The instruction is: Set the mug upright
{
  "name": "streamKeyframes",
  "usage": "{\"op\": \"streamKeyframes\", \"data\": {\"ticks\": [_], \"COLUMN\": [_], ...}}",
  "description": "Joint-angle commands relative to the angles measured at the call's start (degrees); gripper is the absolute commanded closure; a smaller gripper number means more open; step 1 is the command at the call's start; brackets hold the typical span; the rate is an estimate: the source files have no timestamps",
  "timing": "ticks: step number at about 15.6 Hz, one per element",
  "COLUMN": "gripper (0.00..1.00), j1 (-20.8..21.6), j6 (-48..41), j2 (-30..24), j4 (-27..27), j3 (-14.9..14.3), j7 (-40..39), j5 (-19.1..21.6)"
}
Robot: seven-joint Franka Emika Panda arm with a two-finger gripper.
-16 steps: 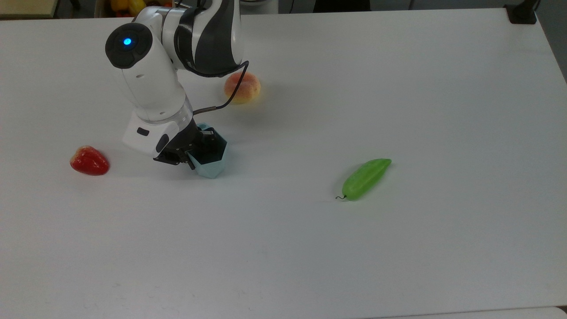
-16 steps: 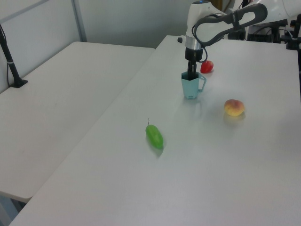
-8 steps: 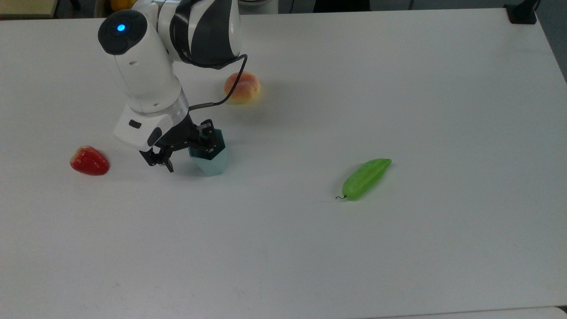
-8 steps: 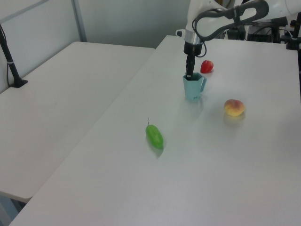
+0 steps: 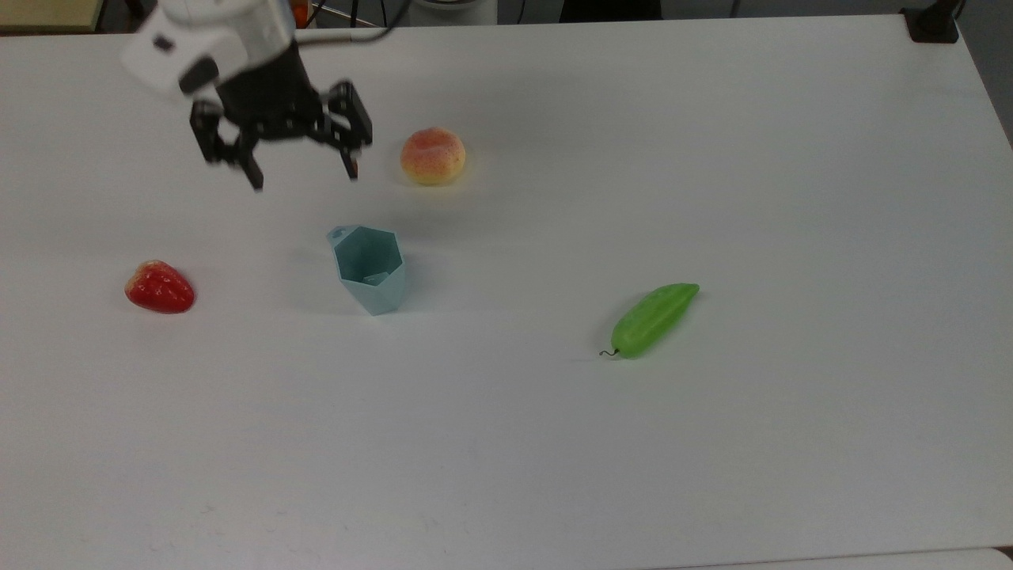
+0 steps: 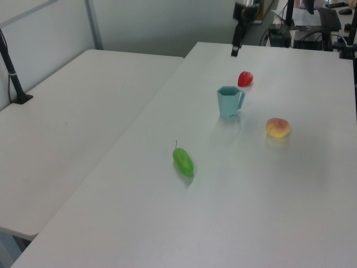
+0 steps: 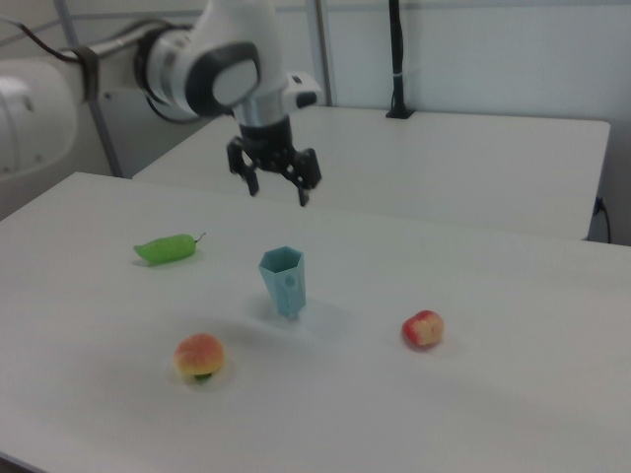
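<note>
Already the mug (image 5: 369,271) stands upright on the counter (image 5: 712,158), rim up, between the strawberry (image 5: 159,287) and the peach (image 5: 432,156). Its inside looks empty. Well above the mug hangs the tool (image 5: 303,169), its jaws spread wide and holding nothing. By my reading the task is done; what's left is only drawing the arm clear.
</note>
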Motion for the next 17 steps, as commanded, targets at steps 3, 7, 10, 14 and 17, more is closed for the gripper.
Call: {"op": "streamKeyframes", "data": {"ticks": [3, 7, 10, 14, 17], "gripper": [0.0, 0.0, 0.0, 0.0, 0.0], "j1": [0.1, 2.5, 8.0, 8.9, 7.4], "j6": [-16.0, -23.0, -23.2, -14.3, -11.8], "j2": [-20.1, -28.3, -28.6, -27.3, -24.0], "j4": [-8.7, -12.6, -14.1, -16.8, -15.9], "j3": [0.8, 0.9, -0.3, -0.3, 1.1], "j7": [20.0, 20.3, 22.3, 18.1, 14.2], "j5": [1.2, 1.1, 0.0, -1.1, -2.9]}}
